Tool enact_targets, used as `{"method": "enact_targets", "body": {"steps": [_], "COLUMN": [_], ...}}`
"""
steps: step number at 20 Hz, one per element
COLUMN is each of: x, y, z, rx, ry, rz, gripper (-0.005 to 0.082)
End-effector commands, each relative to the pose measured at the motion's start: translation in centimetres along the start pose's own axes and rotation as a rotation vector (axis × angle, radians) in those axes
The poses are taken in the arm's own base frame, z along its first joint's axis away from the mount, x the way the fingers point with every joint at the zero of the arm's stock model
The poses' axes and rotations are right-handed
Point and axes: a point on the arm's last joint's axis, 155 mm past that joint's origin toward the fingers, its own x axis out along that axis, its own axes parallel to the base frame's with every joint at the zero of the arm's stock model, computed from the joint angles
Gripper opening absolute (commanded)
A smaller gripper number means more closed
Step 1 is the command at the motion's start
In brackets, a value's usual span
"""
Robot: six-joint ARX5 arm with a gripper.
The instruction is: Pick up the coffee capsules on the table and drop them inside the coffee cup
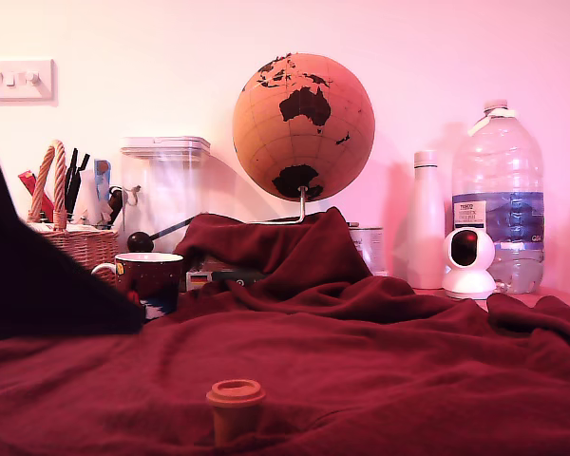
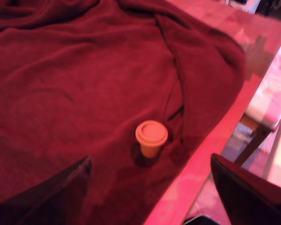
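An orange-brown coffee capsule [image 1: 236, 403] stands rim up on the table's rumpled dark red fleece [image 1: 389, 370], near the front of the exterior view. The wrist view shows the same capsule [image 2: 151, 137] close to the cloth's edge, with bare light wood [image 2: 210, 140] beside it. My gripper [image 2: 151, 164] is open above the table; its two dark fingers [image 2: 61, 197] stand wide apart with the capsule just ahead of the gap and nothing held. The coffee cup [image 1: 149, 279], dark maroon with a white inside, stands at the exterior view's left, partly behind the arm's dark body [image 1: 38, 275].
Behind the cup are a wicker basket [image 1: 71, 237] and a clear lidded canister [image 1: 166, 195]. A globe [image 1: 304, 125], a white bottle [image 1: 425, 223], a small white camera [image 1: 468, 261] and a large water bottle [image 1: 499, 195] line the back. A chair [image 2: 267, 108] stands beyond the table edge.
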Motion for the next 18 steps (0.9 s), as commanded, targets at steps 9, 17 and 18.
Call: {"method": "enact_targets", "body": {"steps": [9,17,18], "x": [1.3,2.8,3.1], "y": [-0.1,-0.3,-0.3], "z": [0.8,0.6,0.4], "rx": [0.045,0.035,0.032], "ry": [-0.044,0.019,0.042], "rz": [-0.015,-0.033,-0.031], "gripper": [0.0730,0.0730,0.0730]}}
